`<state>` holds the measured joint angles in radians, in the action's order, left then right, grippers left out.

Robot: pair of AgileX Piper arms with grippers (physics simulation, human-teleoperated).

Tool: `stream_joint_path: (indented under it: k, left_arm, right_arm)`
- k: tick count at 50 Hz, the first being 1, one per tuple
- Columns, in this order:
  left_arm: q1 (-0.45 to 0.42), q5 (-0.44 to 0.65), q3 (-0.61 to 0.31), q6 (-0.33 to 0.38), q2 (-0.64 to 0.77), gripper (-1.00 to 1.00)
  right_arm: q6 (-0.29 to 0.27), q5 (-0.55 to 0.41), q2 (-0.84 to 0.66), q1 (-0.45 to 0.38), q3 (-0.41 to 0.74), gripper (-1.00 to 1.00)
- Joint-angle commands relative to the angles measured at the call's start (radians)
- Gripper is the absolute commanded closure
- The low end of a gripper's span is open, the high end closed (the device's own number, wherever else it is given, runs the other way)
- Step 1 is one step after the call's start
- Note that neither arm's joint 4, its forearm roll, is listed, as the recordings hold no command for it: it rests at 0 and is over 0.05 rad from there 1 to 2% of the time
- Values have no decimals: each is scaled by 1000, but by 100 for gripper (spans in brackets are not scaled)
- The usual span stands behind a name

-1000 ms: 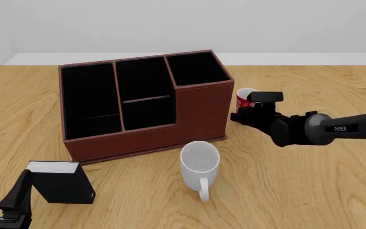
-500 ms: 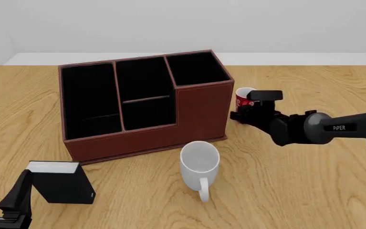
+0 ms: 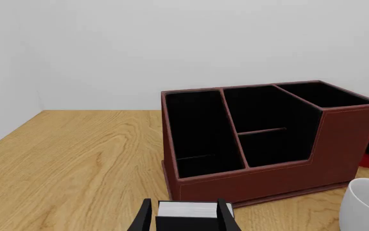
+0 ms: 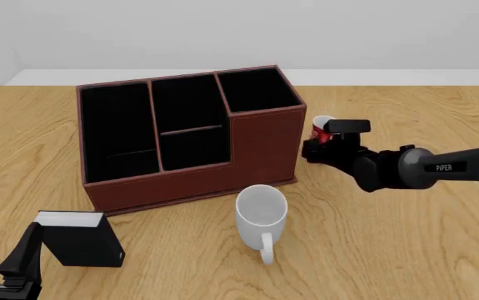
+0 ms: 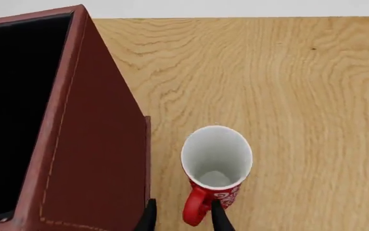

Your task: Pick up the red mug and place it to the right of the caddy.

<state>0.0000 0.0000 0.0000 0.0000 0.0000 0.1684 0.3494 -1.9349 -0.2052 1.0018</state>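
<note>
The red mug (image 4: 321,124) stands on the table just right of the caddy (image 4: 256,150), with its white inside showing in the right wrist view (image 5: 216,154). My right gripper (image 4: 315,145) is at the mug. In the right wrist view the gripper (image 5: 184,219) has one finger on each side of the red handle, with a gap on one side, so it looks open. The caddy's end wall (image 5: 94,144) is close beside the mug. My left gripper (image 4: 14,262) is open and empty at the near left. A sliver of the mug (image 3: 368,156) also shows in the left wrist view, past the caddy (image 3: 338,139).
A plain white mug (image 4: 261,209) with a handle lies in front of the caddy's right end. A small black box with a white top (image 4: 77,237) sits just ahead of my left gripper (image 3: 183,219). Bare wood lies right of my right arm.
My right gripper has crept slightly forward and now hides a little more of the red mug. The mug, the caddy and the left arm have stayed put.
</note>
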Motion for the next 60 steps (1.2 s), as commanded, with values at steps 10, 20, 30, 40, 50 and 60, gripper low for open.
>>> stream_joint_path:
  k: [10,20,30,40,50,60]
  left_arm:
    - [0,0,0,0,0,-100]
    - [0,0,0,0,0,-100]
    - [0,0,0,0,0,-100]
    - [0,0,0,0,0,-100]
    - [0,0,0,0,0,-100]
    - [0,0,0,0,0,-100]
  right_arm:
    - [3,-2,-19,12,-34,-100]
    - [14,-3,-19,4,-41,-100]
    - [42,16,23,-8,-95,-100]
    - [59,66,127,-25,-236,-100]
    - [80,149,277,-24,-444,-100]
    - [109,161,548,-49,-688,-100]
